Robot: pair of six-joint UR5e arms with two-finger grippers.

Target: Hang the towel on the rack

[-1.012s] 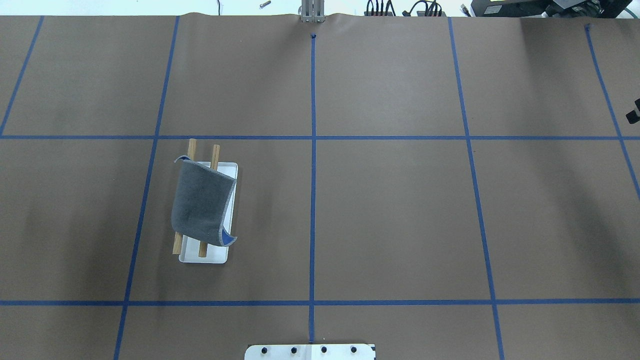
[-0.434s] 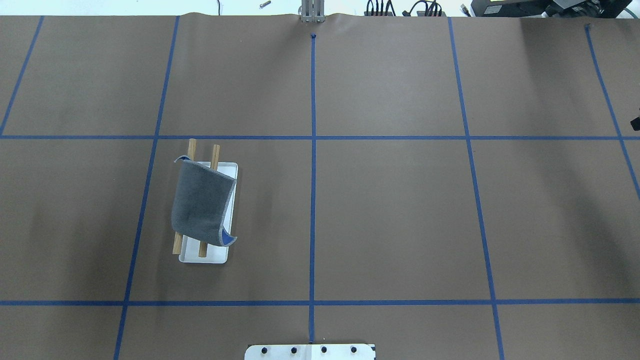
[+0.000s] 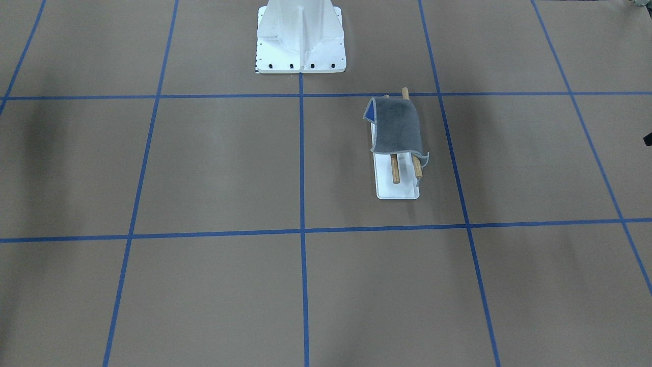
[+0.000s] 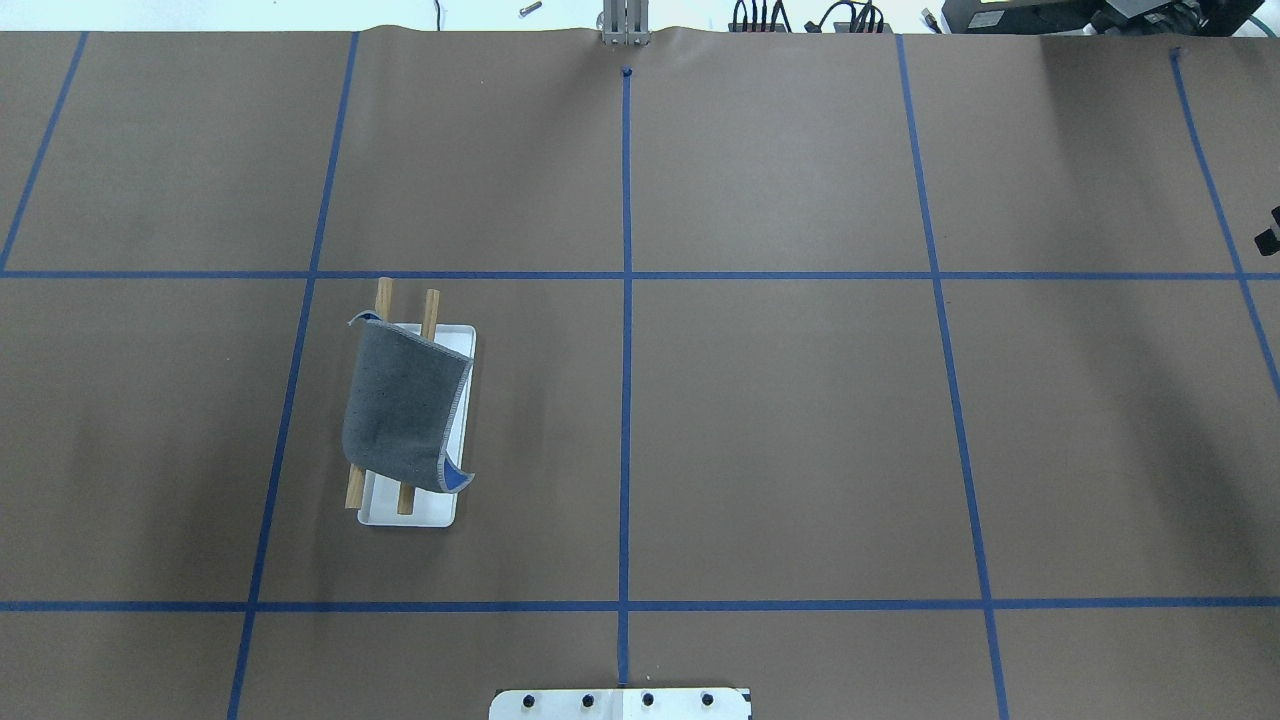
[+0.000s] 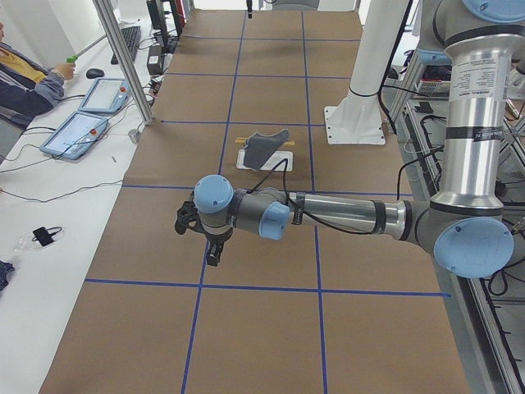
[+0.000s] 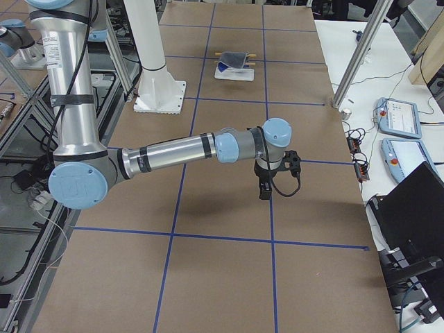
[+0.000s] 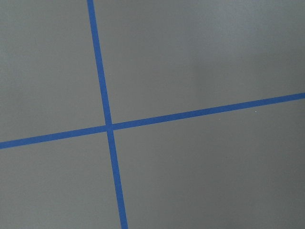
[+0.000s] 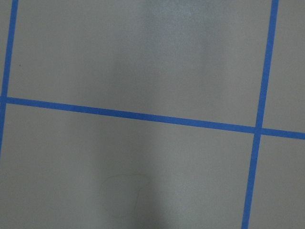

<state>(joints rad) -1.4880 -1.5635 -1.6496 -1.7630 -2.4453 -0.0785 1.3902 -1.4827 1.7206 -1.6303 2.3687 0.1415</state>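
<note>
The dark grey towel (image 4: 402, 405) lies draped over the rack's two wooden rods (image 4: 384, 296), one corner turned up to show blue. The rack's white base (image 4: 464, 345) stands left of the table's middle. Towel (image 3: 397, 127) and base (image 3: 397, 189) also show in the front view, and small in both side views (image 5: 264, 146) (image 6: 234, 60). My left gripper (image 5: 213, 254) hangs over the table far from the rack. My right gripper (image 6: 264, 191) hangs near the other end. I cannot tell whether either is open or shut. Both wrist views show only paper and tape.
Brown paper with a blue tape grid covers the table. The white bolted pedestal (image 3: 300, 35) stands at the robot's side. A dark arm part pokes in at the overhead view's right edge (image 4: 1268, 238). An operator and tablets (image 5: 82, 123) are beside the table.
The dark part at the overhead view's right edge has shifted slightly. The towel and rack have not moved.
</note>
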